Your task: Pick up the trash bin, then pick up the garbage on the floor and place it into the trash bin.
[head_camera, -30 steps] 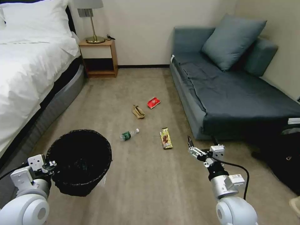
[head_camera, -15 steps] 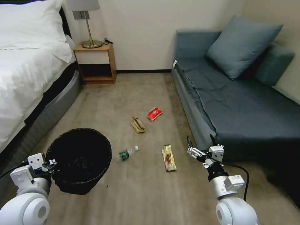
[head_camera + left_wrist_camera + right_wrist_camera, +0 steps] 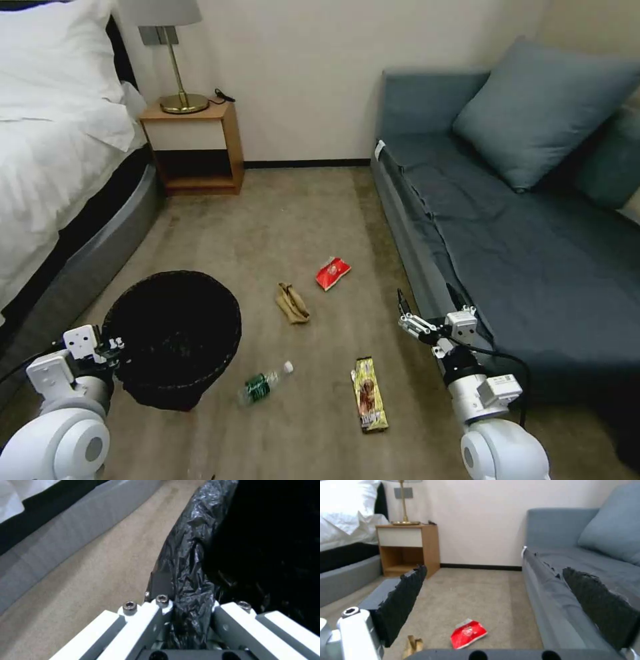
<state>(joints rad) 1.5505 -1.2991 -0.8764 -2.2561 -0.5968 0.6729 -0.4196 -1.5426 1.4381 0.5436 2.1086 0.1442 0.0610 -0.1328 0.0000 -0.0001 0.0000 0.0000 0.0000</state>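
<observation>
Trash bin: left claw gripping its lined rim. Right claw hanging wide apart, holding nothing, above floor beside sofa.

Even, soft indoor light

Faint shadows on the beige carpeted floor; both wrist views look slightly blurred, perhaps unfocused.

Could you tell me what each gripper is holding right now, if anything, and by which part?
The left gripper is shut on the trash bin, pinching its liner-covered rim at the bin's left side. The right gripper is open and holds nothing.
</observation>
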